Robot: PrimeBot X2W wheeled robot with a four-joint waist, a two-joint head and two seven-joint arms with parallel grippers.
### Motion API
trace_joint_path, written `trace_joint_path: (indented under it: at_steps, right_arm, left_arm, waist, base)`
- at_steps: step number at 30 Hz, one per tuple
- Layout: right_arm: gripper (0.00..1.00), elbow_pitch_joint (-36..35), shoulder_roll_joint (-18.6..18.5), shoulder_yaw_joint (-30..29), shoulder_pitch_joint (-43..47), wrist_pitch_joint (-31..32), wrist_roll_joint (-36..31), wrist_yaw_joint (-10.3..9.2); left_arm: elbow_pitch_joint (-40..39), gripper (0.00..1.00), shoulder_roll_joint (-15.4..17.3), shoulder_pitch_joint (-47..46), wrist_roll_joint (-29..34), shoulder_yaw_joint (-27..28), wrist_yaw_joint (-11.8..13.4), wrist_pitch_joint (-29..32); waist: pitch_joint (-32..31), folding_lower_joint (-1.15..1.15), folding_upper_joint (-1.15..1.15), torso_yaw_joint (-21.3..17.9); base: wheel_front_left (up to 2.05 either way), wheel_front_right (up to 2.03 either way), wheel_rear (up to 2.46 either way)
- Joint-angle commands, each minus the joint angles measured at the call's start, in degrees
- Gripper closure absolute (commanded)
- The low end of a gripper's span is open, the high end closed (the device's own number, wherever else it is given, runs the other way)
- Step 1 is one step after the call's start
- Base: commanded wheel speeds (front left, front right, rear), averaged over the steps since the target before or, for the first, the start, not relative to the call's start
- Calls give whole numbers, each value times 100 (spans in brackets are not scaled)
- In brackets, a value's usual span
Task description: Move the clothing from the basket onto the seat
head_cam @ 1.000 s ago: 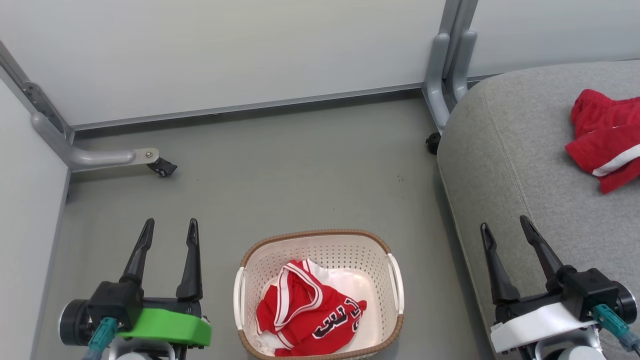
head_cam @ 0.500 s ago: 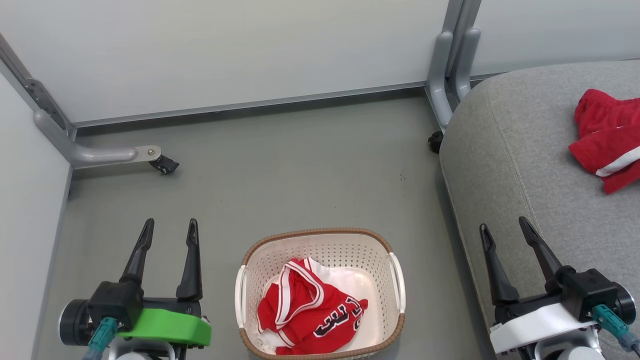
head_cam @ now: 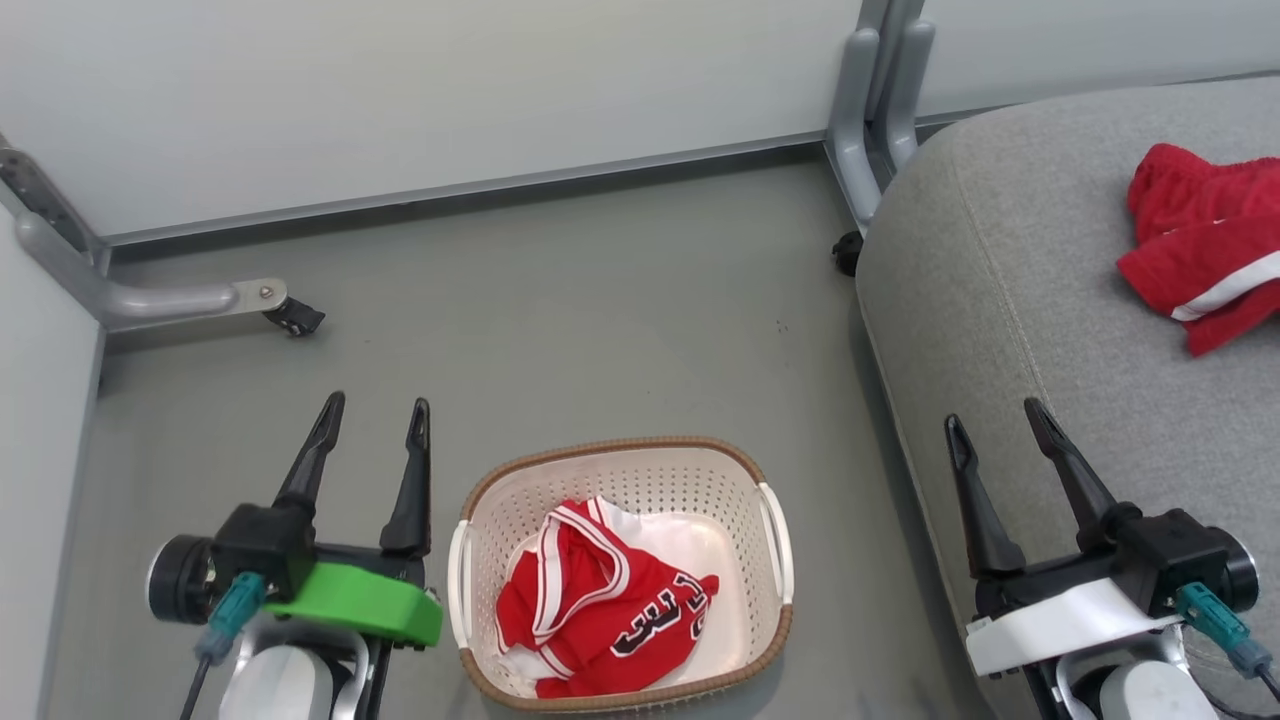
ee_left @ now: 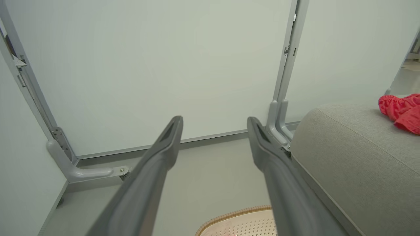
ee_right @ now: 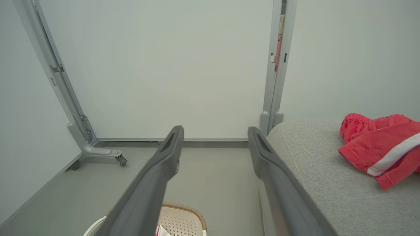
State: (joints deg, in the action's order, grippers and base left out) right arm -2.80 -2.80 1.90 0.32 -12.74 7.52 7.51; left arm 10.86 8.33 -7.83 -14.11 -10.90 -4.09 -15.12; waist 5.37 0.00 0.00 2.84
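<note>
Left gripper [head_cam: 377, 400] has crept nearer the basket [head_cam: 610, 446]; whole view shifted too. Both grippers' jaws stand apart, empty. Jersey [head_cam: 600, 610] lies crumpled in basket on floor [head_cam: 600, 300]; shorts [head_cam: 1190, 260] rest on seat [head_cam: 1000, 300], well beyond right gripper [head_cam: 988, 410].

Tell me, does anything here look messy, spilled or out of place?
Nothing looks spilled or damaged. The red shorts lie crumpled on the grey seat, and the jersey sits bunched in the basket, which stands upright on the floor.
</note>
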Motion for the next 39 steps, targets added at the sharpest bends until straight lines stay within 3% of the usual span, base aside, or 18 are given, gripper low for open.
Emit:
trace_joint_path:
  at_steps: [1,14,22,39]
  right_arm:
    - [0,-36,-17,5,-129,-37,-31,-4]
    - [0,-70,-16,271,-1119,-193,27,-4]
    - [0,-144,-13,403,-1761,-243,140,-4]
    - [0,-579,-11,616,-2541,-251,363,-4]
  left_arm:
    - [68,0,59,-217,31,-48,-54,14]
    - [1362,0,433,-1812,194,-941,-329,180]
    - [2165,0,811,-2656,27,-1923,-338,251]
    - [3591,0,1360,-4101,-583,-4075,-341,541]
  waist:
    - [240,0,0,-210]
    - [1538,0,0,-1152]
    - [2398,0,0,-1633]
    - [3825,0,0,-1995]
  base:
    - [0,0,0]
    - [0,0,0]
    - [0,0,0]
    - [0,0,0]
